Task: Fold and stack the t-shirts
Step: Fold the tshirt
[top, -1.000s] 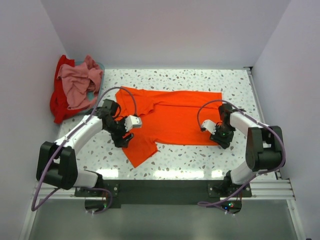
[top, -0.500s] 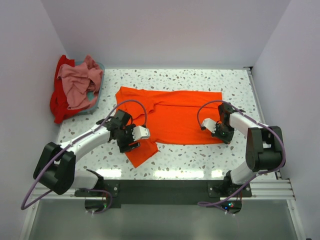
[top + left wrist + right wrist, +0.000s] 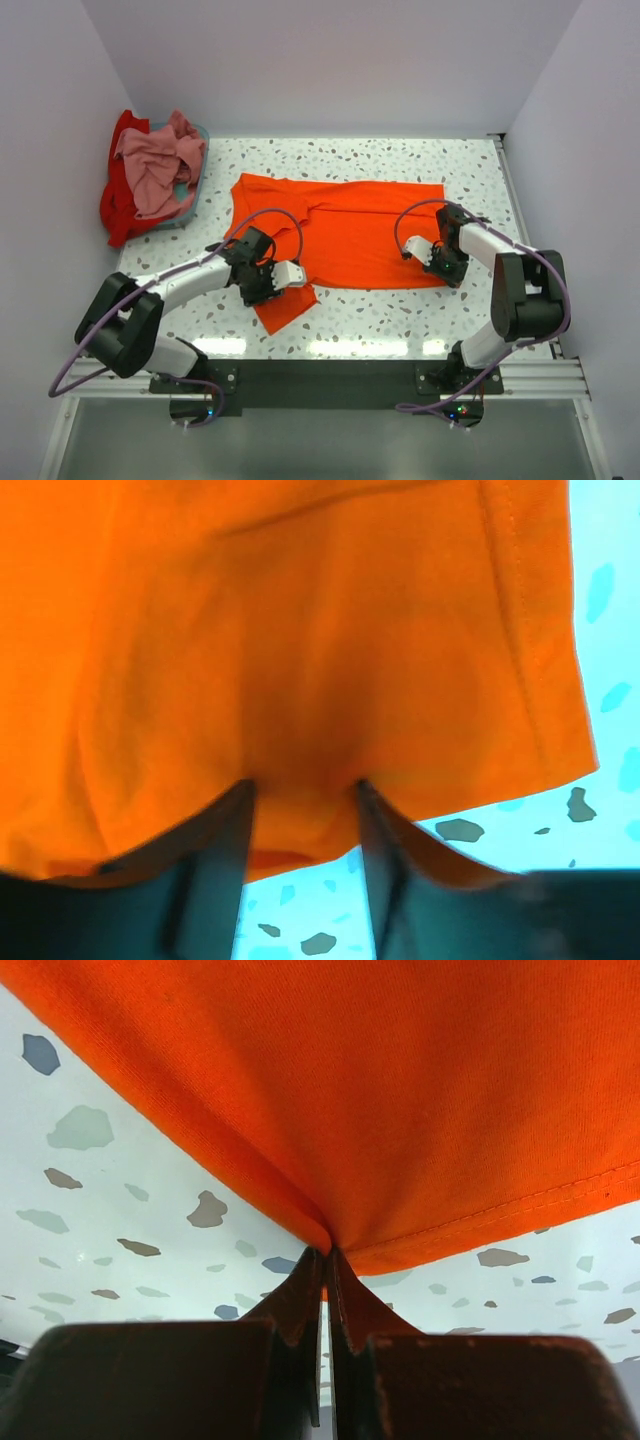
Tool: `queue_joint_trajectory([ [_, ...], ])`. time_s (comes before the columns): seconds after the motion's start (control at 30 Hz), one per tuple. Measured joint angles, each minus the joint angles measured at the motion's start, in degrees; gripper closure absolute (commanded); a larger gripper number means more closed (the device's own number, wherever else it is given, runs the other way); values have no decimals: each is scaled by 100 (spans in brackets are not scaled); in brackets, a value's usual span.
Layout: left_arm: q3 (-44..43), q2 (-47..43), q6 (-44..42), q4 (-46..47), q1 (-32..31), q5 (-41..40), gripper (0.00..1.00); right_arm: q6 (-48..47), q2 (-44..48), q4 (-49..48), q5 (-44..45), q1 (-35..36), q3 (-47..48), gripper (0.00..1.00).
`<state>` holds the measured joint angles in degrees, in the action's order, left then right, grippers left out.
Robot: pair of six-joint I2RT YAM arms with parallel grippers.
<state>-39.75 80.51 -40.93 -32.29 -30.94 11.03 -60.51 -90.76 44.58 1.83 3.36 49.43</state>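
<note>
The bright orange t-shirt (image 3: 350,235) lies spread flat on the speckled table, one sleeve pointing toward the near edge. My left gripper (image 3: 264,286) is low at that sleeve; in the left wrist view its jaws (image 3: 303,785) stand apart with the orange t-shirt's (image 3: 300,630) edge lying over and between them. My right gripper (image 3: 447,270) is shut on the shirt's near right corner, and the cloth (image 3: 400,1080) is pinched between its fingertips (image 3: 327,1252). The dusty pink t-shirt (image 3: 155,165) and the red t-shirt (image 3: 118,215) lie crumpled at the far left.
A light blue basket (image 3: 200,135) holds the pink and red shirts at the table's back left corner. White walls close in the table on the left, right and back. Each arm's cable loops above the shirt.
My left gripper has moved right and toward the near edge, along the shirt's left side onto the sleeve. The right gripper has stayed at the corner.
</note>
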Motion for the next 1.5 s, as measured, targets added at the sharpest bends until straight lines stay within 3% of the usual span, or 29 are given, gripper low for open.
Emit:
queue_joint_trajectory([
  [0.03,-22,44,2,-31,-15,22,63,0,-15,15,-2,0,15,100],
  [0.07,-50,74,2,-72,-31,46,76,-2,-28,35,-9,0,31,100],
  [0.2,-111,111,-46,-66,-66,2,100,-22,-57,170,-138,-7,98,100],
  [0.53,-201,-568,-44,-1316,-63,243,100,-299,951,1034,-527,-116,68,100],
  [0.73,-1108,-684,-72,-1928,122,391,100,-452,1161,1467,-636,-227,170,100],
  [1.03,-2592,555,-520,-2170,903,413,100,-468,341,1611,-732,-262,984,100],
  [1.5,-4441,2275,-1176,-2365,1296,391,100,-444,-767,1659,-732,-275,2087,100],
])
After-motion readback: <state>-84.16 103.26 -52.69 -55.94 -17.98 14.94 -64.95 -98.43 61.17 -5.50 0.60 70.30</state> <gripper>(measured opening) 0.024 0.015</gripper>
